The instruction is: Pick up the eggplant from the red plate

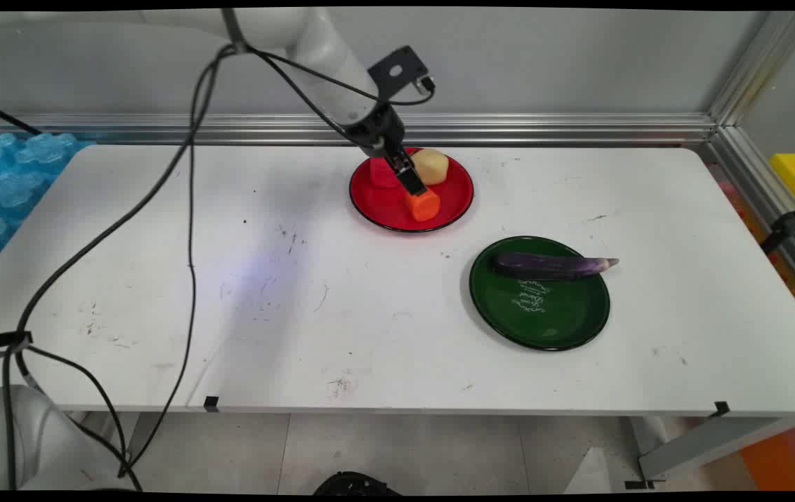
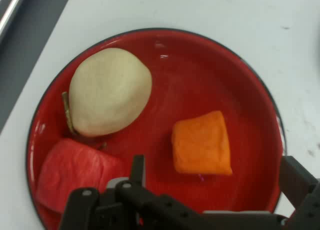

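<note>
On the table (image 1: 160,314), near its far edge and about midway along it: a plate (image 1: 457,206). In that plate, toward its far rim: a cut block (image 1: 380,174) on the left, a potato (image 1: 431,166) on the right, just beside each other. At its near rim, apart from both: a carrot chunk (image 1: 425,204). Above the plate, toward its near rim, just left of the chunk: the gripper (image 1: 411,183). Right of the table's middle, nearer the front edge, apart from the first: a second plate (image 1: 544,321). Across its far part: an eggplant (image 1: 551,265), lying left to right, tip overhanging the right rim.
</note>
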Robot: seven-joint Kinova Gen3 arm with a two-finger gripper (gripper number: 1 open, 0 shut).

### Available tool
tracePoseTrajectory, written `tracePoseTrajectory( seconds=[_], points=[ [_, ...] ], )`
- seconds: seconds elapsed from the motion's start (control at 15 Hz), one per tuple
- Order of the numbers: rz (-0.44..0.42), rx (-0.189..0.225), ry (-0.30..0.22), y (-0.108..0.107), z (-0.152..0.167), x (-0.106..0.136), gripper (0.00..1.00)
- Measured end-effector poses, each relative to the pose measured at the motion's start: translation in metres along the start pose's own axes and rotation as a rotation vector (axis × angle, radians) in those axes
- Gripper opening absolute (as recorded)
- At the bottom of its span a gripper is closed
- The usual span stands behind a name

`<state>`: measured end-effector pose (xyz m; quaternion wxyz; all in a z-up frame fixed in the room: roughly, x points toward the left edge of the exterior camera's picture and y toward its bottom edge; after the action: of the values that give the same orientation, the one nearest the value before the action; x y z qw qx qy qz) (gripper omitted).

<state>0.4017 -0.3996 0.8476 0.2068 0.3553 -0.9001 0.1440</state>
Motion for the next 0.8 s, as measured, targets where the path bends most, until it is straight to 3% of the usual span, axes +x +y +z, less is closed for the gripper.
tracePoseTrajectory(
  seconds=[0.4, 0.8],
  points=[
    [0.122, -0.038, 0.030, -0.005, -0.067, -0.015, 1.00],
    [0.236, -0.092, 0.077, -0.004, -0.111, -0.023, 1.00]
  ],
)
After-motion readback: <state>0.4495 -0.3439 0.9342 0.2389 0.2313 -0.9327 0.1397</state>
